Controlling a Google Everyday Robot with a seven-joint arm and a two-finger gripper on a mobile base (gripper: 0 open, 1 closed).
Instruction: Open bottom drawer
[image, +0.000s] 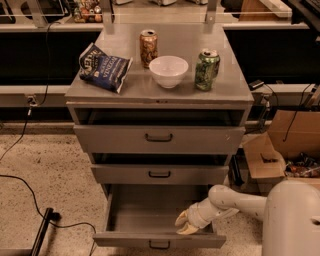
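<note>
The slim grey metal bottom drawer (125, 240) stands pulled well out at the foot of the grey three-drawer cabinet (100, 137). The white gripper (183, 224) hangs inside it, front right, jaws apart and empty. Opening looks done; the next move calls for lifting clear without snagging the front.

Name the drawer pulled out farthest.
The bottom drawer, pulled far out; the top drawer and the middle drawer barely project. The gripper hangs over its right side.

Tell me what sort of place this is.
Probably a lab or workshop: a grey metal cabinet, loose floor cables, cardboard boxes beside it. The end effector hangs in the pulled-out bottom drawer.
</note>
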